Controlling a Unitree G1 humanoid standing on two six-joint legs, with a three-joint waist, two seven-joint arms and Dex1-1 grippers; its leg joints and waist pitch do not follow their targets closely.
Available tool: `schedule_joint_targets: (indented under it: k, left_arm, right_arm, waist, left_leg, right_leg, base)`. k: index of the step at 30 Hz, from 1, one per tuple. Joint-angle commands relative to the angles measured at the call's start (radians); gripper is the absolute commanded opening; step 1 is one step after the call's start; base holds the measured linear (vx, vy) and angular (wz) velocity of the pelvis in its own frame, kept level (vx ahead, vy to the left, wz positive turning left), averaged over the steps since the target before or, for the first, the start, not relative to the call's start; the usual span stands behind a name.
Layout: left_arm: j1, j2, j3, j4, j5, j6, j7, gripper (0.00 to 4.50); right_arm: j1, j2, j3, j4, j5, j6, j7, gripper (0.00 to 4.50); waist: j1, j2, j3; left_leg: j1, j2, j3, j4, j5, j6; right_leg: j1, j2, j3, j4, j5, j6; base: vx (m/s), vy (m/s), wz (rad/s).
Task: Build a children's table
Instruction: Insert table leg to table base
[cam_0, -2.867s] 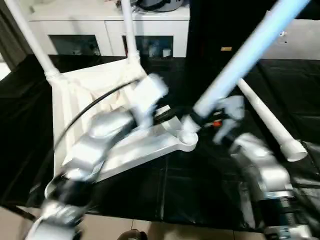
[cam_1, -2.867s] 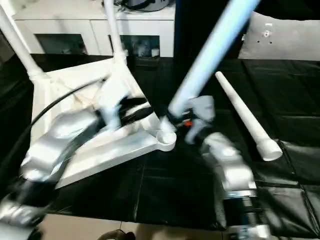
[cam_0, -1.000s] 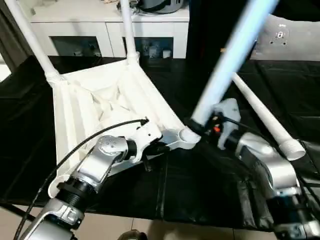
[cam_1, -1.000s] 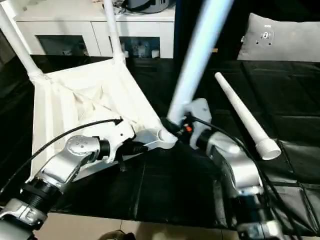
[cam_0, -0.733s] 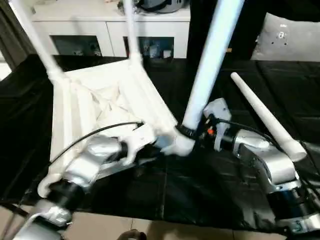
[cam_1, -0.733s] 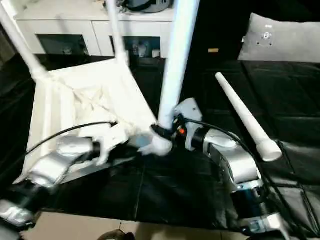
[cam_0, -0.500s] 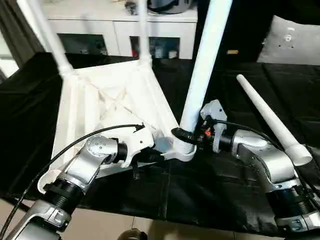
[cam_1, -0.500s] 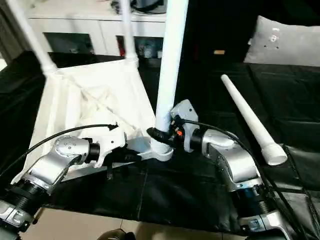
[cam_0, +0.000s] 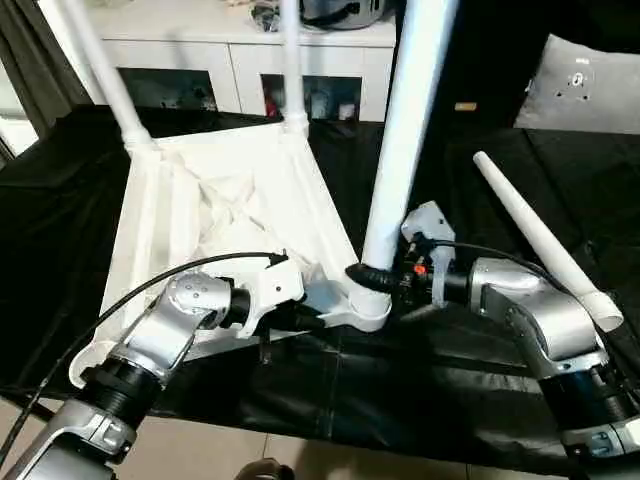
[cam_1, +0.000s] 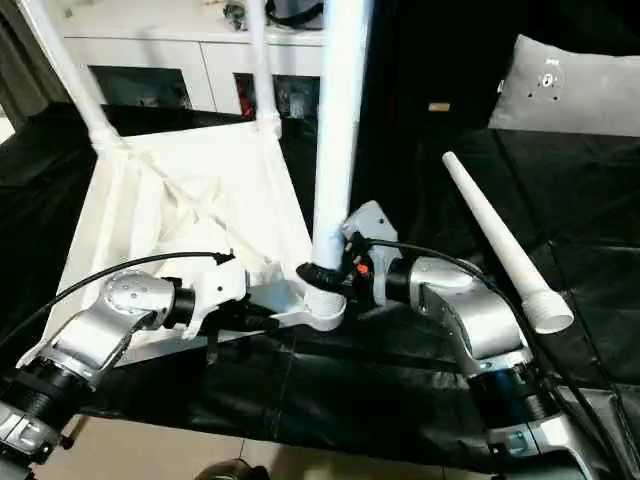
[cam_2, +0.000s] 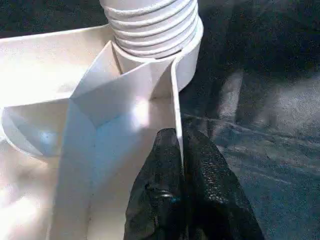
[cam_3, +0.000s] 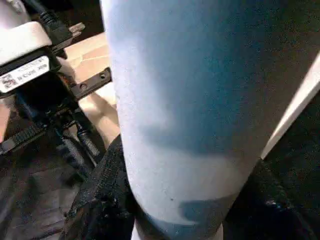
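The white tabletop (cam_0: 215, 200) lies upside down, ribbed underside up. Two white legs (cam_0: 100, 70) (cam_0: 290, 60) stand in its far corner sockets. A third leg (cam_0: 410, 130) stands nearly upright in the near right corner socket (cam_0: 365, 312), its threaded end (cam_2: 150, 25) seated there. My right gripper (cam_0: 372, 277) is shut on this leg just above the socket, black fingers (cam_3: 100, 200) wrapped around it. Beside the same corner, my left gripper (cam_0: 310, 318) is shut on the tabletop's thin rim (cam_2: 175, 100). The fourth leg (cam_0: 535, 235) lies loose to the right.
Everything rests on a black sheet (cam_0: 420, 390) whose near edge drops to a tiled floor. A grey object is at the far right. White cabinets (cam_0: 180, 70) stand behind the tabletop.
The leg in my right gripper has swung from leaning far right to nearly upright in the corner socket. My left gripper has come down from above the tabletop and closed on the rim by that corner.
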Motion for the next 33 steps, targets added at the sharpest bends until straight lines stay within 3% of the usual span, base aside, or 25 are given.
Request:
schedule_joint_targets:
  k: [1, 7, 14, 15, 19, 20, 21, 23, 24, 25, 29, 33]
  left_arm:
    - [0.014, 0.010, -0.055, -0.033, 0.027, -0.020, -0.066, 0.00]
    - [0.014, 0.003, -0.057, -0.037, 0.032, -0.023, -0.058, 0.00]
    - [0.015, -0.002, -0.048, -0.038, 0.032, -0.020, -0.045, 0.00]
    - [0.017, -0.005, -0.041, -0.037, 0.031, -0.019, -0.036, 0.00]
    - [0.022, -0.016, -0.024, -0.035, 0.021, -0.015, -0.018, 0.00]
    - [0.023, -0.021, -0.017, -0.035, 0.017, -0.010, -0.012, 0.00]
    - [0.023, -0.024, -0.015, -0.031, 0.018, -0.008, -0.005, 0.00]
    - [0.023, -0.028, -0.011, -0.024, 0.018, -0.006, 0.003, 0.00]
    - [0.023, -0.028, -0.010, -0.022, 0.018, -0.005, 0.002, 0.00]
    - [0.022, -0.029, -0.011, -0.018, 0.018, -0.007, 0.001, 0.00]
    - [0.022, -0.031, -0.008, -0.016, 0.018, -0.006, -0.001, 0.00]
    - [0.024, -0.036, -0.003, -0.020, 0.022, 0.000, -0.002, 0.00]
  right_arm:
    - [0.010, -0.017, 0.034, 0.033, -0.015, 0.050, 0.006, 1.88]
    - [0.012, 0.003, 0.038, 0.058, -0.015, 0.047, 0.007, 1.88]
    - [0.024, 0.043, -0.006, 0.104, 0.019, 0.033, -0.007, 1.88]
    - [0.036, 0.054, -0.028, 0.119, 0.030, 0.023, -0.018, 1.88]
    - [0.078, 0.075, -0.075, 0.135, 0.052, -0.001, -0.043, 1.88]
    - [0.108, 0.084, -0.092, 0.125, 0.061, -0.016, -0.053, 1.88]
    - [0.127, 0.088, -0.097, 0.117, 0.064, -0.028, -0.059, 1.88]
    - [0.164, 0.094, -0.106, 0.100, 0.064, -0.050, -0.070, 1.88]
    - [0.181, 0.100, -0.115, 0.092, 0.065, -0.065, -0.078, 1.88]
    - [0.206, 0.109, -0.129, 0.076, 0.072, -0.078, -0.088, 1.88]
    - [0.238, 0.110, -0.131, 0.047, 0.067, -0.104, -0.094, 1.88]
    - [0.255, 0.098, -0.118, 0.029, 0.040, -0.130, -0.109, 1.88]
  waist:
    - [-0.005, -0.010, -0.051]
    - [-0.005, -0.010, -0.049]
    - [-0.005, -0.008, -0.049]
    - [-0.005, -0.003, -0.049]
    - [-0.004, -0.006, -0.048]
    - [-0.004, 0.007, -0.048]
    - [-0.004, 0.003, -0.047]
    - [-0.003, 0.005, -0.048]
    - [-0.001, 0.011, -0.048]
    - [-0.001, 0.009, -0.046]
    - [-0.001, 0.015, -0.043]
    - [-0.001, 0.013, -0.044]
  left_leg:
    - [0.043, 0.074, -0.028, -0.085, -0.291, -0.033]
    - [0.046, 0.074, -0.029, -0.087, -0.318, -0.048]
    - [0.046, 0.074, -0.031, -0.090, -0.328, -0.055]
    - [0.047, 0.073, -0.031, -0.090, -0.335, -0.057]
    - [0.047, 0.075, -0.031, -0.093, -0.352, -0.060]
    - [0.049, 0.075, -0.032, -0.094, -0.369, -0.066]
    - [0.050, 0.076, -0.032, -0.095, -0.378, -0.068]
    - [0.050, 0.075, -0.035, -0.098, -0.391, -0.074]
    - [0.052, 0.075, -0.036, -0.098, -0.397, -0.076]
    - [0.052, 0.075, -0.035, -0.100, -0.416, -0.078]
    - [0.053, 0.075, -0.039, -0.104, -0.448, -0.086]
    - [0.054, 0.075, -0.040, -0.105, -0.455, -0.087]
  right_leg:
    - [0.013, -0.085, 0.035, -0.078, -0.163, -0.212]
    - [0.011, -0.088, 0.039, -0.083, -0.208, -0.203]
    - [0.011, -0.087, 0.038, -0.083, -0.200, -0.207]
    - [0.010, -0.088, 0.038, -0.083, -0.203, -0.208]
    - [0.010, -0.089, 0.038, -0.087, -0.214, -0.207]
    - [0.008, -0.088, 0.038, -0.088, -0.219, -0.200]
    - [0.007, -0.087, 0.039, -0.089, -0.220, -0.199]
    - [0.009, -0.087, 0.038, -0.089, -0.213, -0.194]
    - [0.007, -0.087, 0.038, -0.089, -0.215, -0.193]
    - [0.006, -0.088, 0.039, -0.093, -0.229, -0.188]
    - [0.003, -0.089, 0.040, -0.097, -0.274, -0.177]
    - [0.003, -0.090, 0.041, -0.100, -0.287, -0.172]
  base:
    - [0.000, 0.000, 0.00]
    - [0.000, 0.000, 0.00]
    - [0.000, 0.000, 0.00]
    - [0.000, 0.000, 0.00]
    - [0.000, 0.000, 0.00]
    - [0.000, 0.000, 0.00]
    - [0.000, 0.000, 0.00]
    - [0.000, 0.000, 0.00]
    - [0.000, 0.000, 0.00]
    - [0.000, 0.000, 0.00]
    - [0.000, 0.000, 0.00]
    - [0.000, 0.000, 0.00]
